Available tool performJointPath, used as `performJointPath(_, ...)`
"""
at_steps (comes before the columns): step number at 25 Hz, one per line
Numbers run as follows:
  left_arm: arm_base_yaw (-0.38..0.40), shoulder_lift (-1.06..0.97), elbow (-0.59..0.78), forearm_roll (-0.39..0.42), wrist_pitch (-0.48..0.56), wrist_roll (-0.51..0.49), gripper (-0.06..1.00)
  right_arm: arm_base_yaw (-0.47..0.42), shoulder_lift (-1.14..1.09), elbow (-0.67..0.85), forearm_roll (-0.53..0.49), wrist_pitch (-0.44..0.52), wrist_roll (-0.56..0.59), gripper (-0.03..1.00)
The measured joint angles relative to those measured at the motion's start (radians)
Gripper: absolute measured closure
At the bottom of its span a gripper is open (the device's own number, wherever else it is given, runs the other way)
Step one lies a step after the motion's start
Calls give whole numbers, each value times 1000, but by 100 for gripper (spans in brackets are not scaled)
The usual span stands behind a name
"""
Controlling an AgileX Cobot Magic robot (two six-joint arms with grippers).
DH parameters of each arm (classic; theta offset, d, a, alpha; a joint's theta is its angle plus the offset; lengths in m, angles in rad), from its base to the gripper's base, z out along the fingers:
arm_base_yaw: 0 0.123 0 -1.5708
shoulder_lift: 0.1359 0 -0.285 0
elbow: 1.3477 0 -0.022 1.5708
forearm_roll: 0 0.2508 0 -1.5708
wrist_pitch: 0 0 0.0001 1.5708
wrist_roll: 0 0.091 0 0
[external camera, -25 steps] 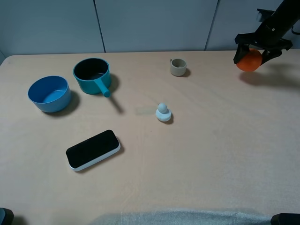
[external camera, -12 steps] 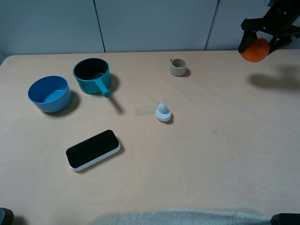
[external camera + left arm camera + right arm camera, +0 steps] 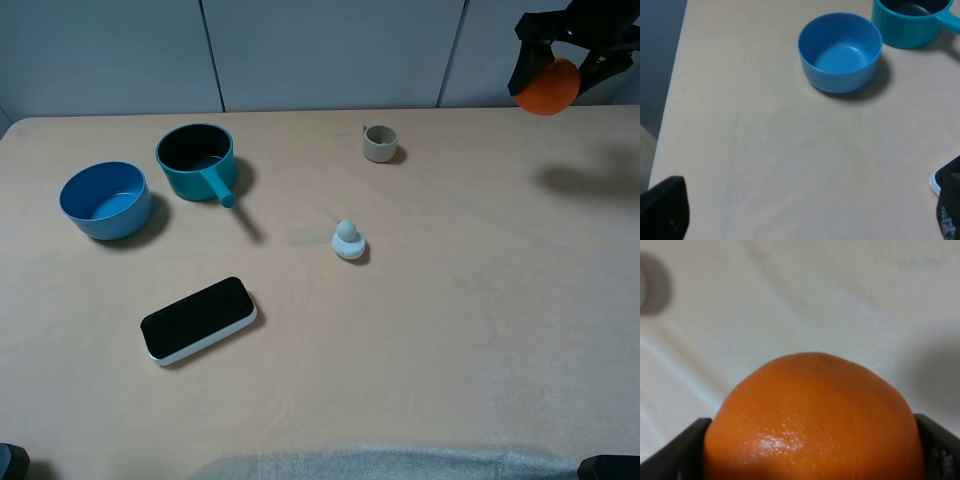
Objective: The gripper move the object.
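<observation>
My right gripper (image 3: 556,72) is shut on the round orange mandarin (image 3: 548,88) and holds it high above the table at the far right back corner. In the right wrist view the mandarin (image 3: 812,420) fills the picture between the two dark fingers (image 3: 675,452). Its shadow lies on the table below. My left gripper (image 3: 805,210) is high above the table's near left; its dark fingertips (image 3: 662,207) stand far apart with nothing between them.
A blue bowl (image 3: 104,200) and a teal pot with handle (image 3: 197,161) stand at the back left. A small grey cup (image 3: 380,143) is at the back middle. A pale duck figure (image 3: 348,240) is mid-table. A black phone-like device (image 3: 198,319) lies front left.
My right gripper has risen with the mandarin in it, moving up and slightly to the right. The mandarin's shadow on the table has drifted away from it. Nothing else moved.
</observation>
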Motion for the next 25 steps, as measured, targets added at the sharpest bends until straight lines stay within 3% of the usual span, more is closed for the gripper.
performJointPath(14,0,0,0,0,0,0,-5,111,-107,1,-44,4,32,42)
performJointPath(25,0,0,0,0,0,0,-5,194,-233,162,-53,6,57,42)
